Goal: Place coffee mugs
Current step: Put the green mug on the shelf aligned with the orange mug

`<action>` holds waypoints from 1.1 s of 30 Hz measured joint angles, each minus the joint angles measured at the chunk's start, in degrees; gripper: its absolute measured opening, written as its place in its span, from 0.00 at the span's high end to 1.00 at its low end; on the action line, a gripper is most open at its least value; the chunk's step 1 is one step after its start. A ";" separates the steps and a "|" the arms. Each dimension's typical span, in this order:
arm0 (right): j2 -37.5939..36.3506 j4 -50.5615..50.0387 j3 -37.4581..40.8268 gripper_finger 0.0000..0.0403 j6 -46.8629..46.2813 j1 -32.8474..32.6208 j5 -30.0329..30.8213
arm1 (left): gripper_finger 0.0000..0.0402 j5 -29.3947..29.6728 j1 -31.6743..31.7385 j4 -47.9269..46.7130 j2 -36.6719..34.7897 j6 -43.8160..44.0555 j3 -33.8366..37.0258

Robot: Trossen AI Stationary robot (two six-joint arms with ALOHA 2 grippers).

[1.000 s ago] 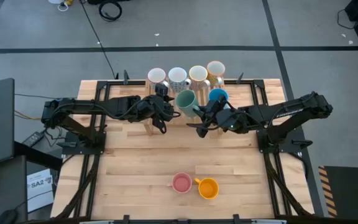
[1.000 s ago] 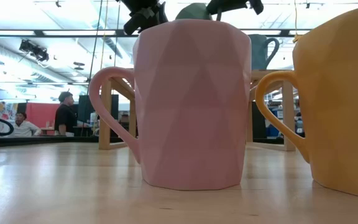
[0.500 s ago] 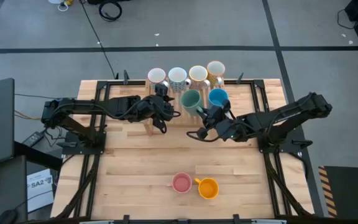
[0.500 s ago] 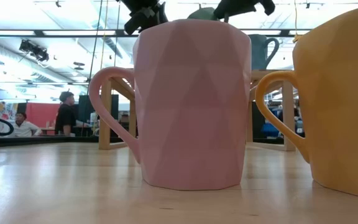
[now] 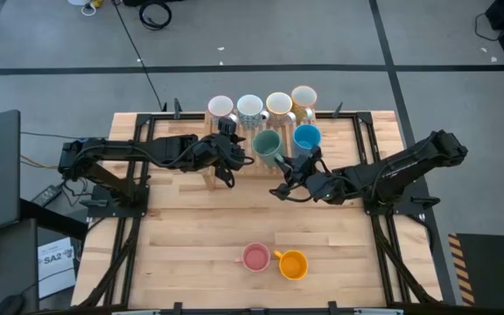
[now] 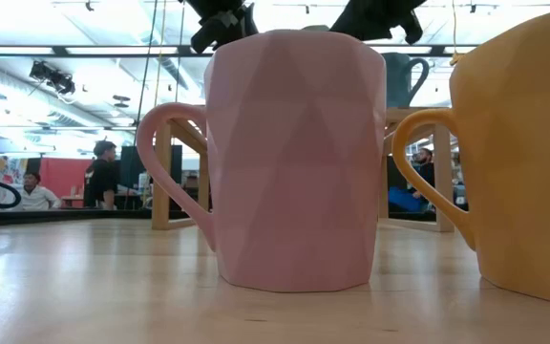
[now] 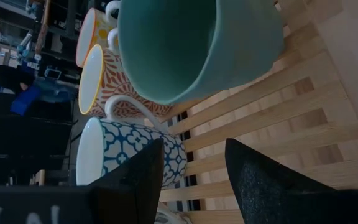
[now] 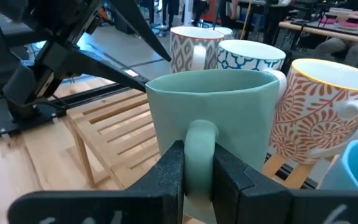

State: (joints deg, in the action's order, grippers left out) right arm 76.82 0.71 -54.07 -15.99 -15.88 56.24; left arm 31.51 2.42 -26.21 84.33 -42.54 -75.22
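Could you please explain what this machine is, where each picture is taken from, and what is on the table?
It is a robot with two dark arms at a wooden table. One picture looks straight down, one sits at table height, and one camera rides on each wrist. A slatted rack at the far end carries four patterned mugs in a row, plus a green mug and a blue mug. A pink mug and an orange mug stand near the front. The right hand grips the green mug's handle. The left hand is open beside it, holding nothing.

Bright, even overhead light; blurred foreground.
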 joint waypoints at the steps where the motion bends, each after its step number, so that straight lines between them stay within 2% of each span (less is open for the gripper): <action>1: 0.00 1.00 0.49 0.86 0.34 0.00 -0.01 | 0.56 0.00 0.00 0.01 -0.01 0.00 0.00; 11: -0.04 4.79 3.95 0.86 0.72 0.26 0.96 | 0.56 -0.02 0.00 0.01 0.00 0.02 0.00; 20: -0.04 5.00 3.98 0.86 0.74 0.33 0.80 | 0.56 -0.04 0.00 -0.01 0.00 0.00 0.02; 26: -0.09 5.25 3.98 0.80 0.79 0.38 0.86 | 0.56 -0.04 0.00 0.01 0.00 0.00 0.02; 33: -0.11 5.20 3.96 0.81 1.16 1.32 0.83 | 0.56 -0.04 0.00 0.01 0.00 0.00 0.04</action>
State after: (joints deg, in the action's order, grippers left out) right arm 76.71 5.91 -50.11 -14.82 -14.55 57.06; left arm 31.46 2.42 -26.20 84.33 -42.54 -75.18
